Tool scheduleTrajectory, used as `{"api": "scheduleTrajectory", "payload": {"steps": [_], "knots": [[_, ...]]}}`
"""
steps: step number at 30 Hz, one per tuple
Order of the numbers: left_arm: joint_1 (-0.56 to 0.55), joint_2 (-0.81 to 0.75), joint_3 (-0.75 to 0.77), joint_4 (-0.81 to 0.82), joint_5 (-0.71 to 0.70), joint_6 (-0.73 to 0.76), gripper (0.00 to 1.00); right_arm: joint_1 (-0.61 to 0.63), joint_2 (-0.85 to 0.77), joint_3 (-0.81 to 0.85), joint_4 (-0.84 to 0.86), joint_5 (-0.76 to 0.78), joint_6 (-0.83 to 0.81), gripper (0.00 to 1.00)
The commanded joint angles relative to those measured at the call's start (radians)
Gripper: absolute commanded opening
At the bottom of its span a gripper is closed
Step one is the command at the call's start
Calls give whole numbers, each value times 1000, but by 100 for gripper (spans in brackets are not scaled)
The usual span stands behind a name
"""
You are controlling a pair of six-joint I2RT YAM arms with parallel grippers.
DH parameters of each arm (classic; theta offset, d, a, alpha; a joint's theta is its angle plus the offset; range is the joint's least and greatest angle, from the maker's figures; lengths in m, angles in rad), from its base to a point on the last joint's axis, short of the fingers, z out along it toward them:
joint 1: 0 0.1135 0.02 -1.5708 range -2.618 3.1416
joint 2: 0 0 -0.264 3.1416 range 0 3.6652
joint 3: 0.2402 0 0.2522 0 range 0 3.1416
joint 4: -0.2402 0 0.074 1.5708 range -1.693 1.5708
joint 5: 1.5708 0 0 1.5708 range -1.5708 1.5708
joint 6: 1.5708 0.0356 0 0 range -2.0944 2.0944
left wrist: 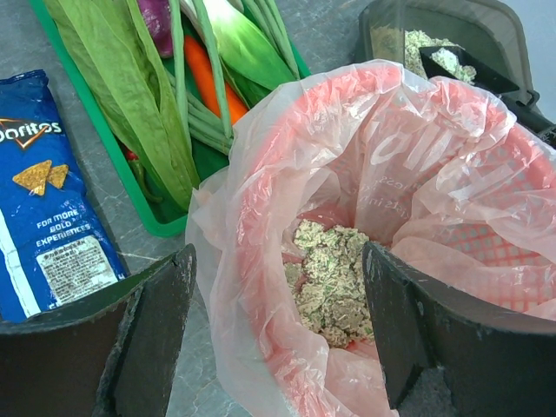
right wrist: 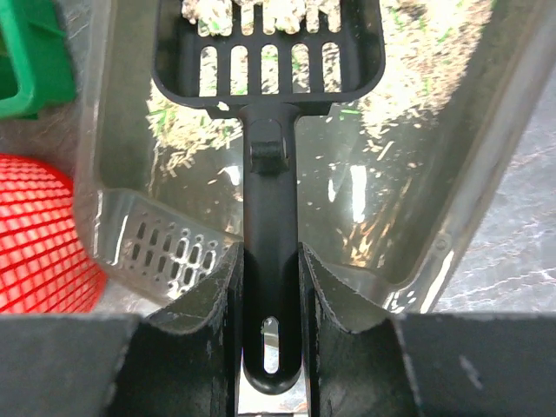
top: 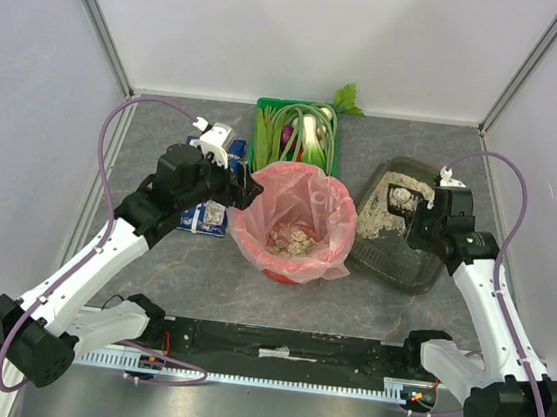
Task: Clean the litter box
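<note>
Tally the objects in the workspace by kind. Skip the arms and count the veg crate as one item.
Containers: 3 (litter box, pink-bagged red bin, green crate)
Tools: 1 (black scoop)
Snack bags: 1 (Doritos bag)
Total: 5

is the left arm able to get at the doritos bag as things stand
Probably yes: the left gripper is open and empty, and the doritos bag lies flat just beside it with nothing on top. The pink-lined bin stands on its other side, out of the way.
</note>
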Motion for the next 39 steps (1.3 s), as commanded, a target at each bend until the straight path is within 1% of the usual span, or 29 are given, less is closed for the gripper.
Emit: {"api": "scheduleTrajectory", "payload": {"steps": [1,2,3,4,5,6,8,10,11,12,13,14,15,16,17,18,21,22,23,25,26,28,29,31,32,33,35,37,39], "knots": [[-4,-12,-4,38,8,18,83,-3,25,16,-31,200,-37,0],[-4,-15,-5,37,5,19,83,-5,37,15,-33,173,-51,0],[-4,-16,-5,38,2,21,83,-5,34,7,-24,36,-57,0],[-4,-16,-5,38,-1,21,83,-3,24,-20,9,-5,-43,0],[-4,-14,-5,38,0,18,83,-3,1,-28,11,-1,-28,0],[-4,-9,-4,38,5,16,83,-3,-4,-27,-7,130,-19,0],[-4,-8,-4,40,17,13,83,-5,-12,-7,-56,211,-11,0],[-4,-6,-7,42,14,13,83,-7,-41,-7,-2,8,-5,0],[-4,-6,-7,42,14,12,83,-5,-50,-10,20,-33,9,0],[-4,-5,-5,42,14,12,83,-5,-50,-4,16,-15,24,0],[-4,-3,-5,40,20,10,83,-3,-36,22,-36,142,14,0],[-4,-5,-4,40,22,8,83,-5,-27,30,-64,228,-2,0],[-4,-6,-5,40,20,10,83,-7,-20,38,-84,263,-9,0],[-4,-11,-7,42,16,10,83,-14,-22,39,-67,95,-37,0],[-4,-12,-7,40,9,15,83,-16,-29,32,-40,-20,-34,0],[-4,-12,-9,40,3,16,83,-16,-36,23,-4,-80,-17,0],[-4,-8,-4,37,15,13,83,-13,-24,41,-79,192,-3,0],[-4,-11,-4,35,14,13,83,-16,-21,47,-108,227,-8,0],[-4,-11,-4,37,11,15,83,-25,-27,46,-92,70,-26,0],[-4,-8,-4,37,5,15,83,-25,-53,9,0,-112,3,0],[-4,-6,-4,37,8,15,83,-22,-50,12,-10,-11,23,0],[-4,-6,-1,32,20,13,83,-16,-18,44,-113,205,-2,0],[-4,-11,-1,34,19,15,83,-20,-12,49,-134,267,-5,0],[-4,-17,1,29,3,31,83,-23,-36,39,-80,-9,-32,0],[-3,-16,5,25,-4,39,83,-22,-50,29,-44,-100,-19,0],[-4,-16,16,20,-9,47,84,-22,-65,42,-33,-137,0,0],[-4,-16,25,5,-9,58,84,-22,-70,96,-91,-49,-19,0],[-4,-23,21,6,-8,62,85,-20,-93,168,-159,101,-48,0],[-4,-25,16,3,-41,71,86,-20,-119,234,-194,93,-86,0]]}}
